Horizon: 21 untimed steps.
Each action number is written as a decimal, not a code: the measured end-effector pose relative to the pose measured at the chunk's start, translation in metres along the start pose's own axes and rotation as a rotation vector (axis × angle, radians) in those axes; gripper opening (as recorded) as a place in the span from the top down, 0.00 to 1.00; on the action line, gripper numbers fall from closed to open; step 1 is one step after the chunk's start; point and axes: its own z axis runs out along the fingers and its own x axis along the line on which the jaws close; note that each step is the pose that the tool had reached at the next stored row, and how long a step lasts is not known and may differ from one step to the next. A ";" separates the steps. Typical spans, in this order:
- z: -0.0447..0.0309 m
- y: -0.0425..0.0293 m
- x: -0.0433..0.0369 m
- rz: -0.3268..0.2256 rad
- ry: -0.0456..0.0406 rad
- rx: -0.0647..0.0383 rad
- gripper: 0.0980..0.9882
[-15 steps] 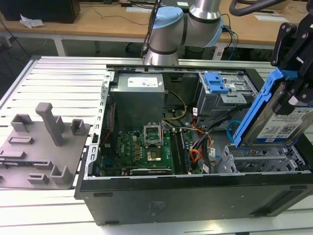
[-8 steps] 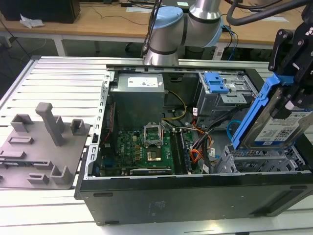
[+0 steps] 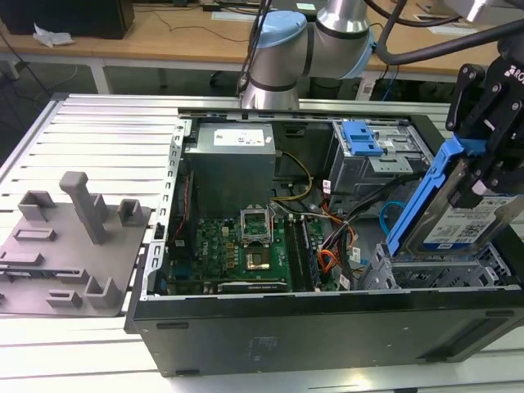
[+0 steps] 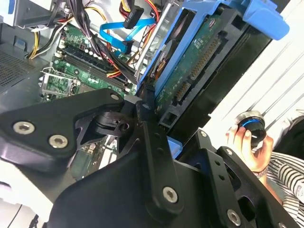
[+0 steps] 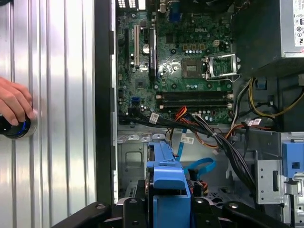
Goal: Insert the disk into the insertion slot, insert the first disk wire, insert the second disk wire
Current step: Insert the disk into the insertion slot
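Observation:
My gripper [image 3: 479, 182] is shut on the disk [image 3: 460, 229], a silver drive with a white-and-blue label in a bright blue carrier [image 3: 426, 192]. The disk hangs tilted, its lower edge just above the insertion slot [image 3: 434, 270], the perforated silver bay at the case's corner on the exterior view's right. In the second wrist view the disk's green underside [image 4: 192, 61] shows beyond my black fingers [image 4: 152, 142]. The carrier [image 5: 166, 180] sits between my fingers in the first wrist view. The second disk wire [image 3: 391, 214] [image 4: 118, 33] [image 5: 199, 166], light blue, loops loose beside the slot. I cannot tell which cable is the first disk wire.
An orange and red wire bundle [image 3: 329, 259] lies between the motherboard [image 3: 237, 246] and the slot. A grey cage with a blue latch [image 3: 360, 137] stands behind the slot. A person's hand [image 5: 14, 102] [image 4: 247, 142] holds a round knob on the ribbed table beside the case.

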 end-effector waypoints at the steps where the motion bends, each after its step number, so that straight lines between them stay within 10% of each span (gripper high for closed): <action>1: 0.0018 -0.0001 -0.0002 0.000 0.0001 0.000 0.70; 21: 0.0379 -0.0015 -0.0010 0.000 -0.0001 0.000 0.70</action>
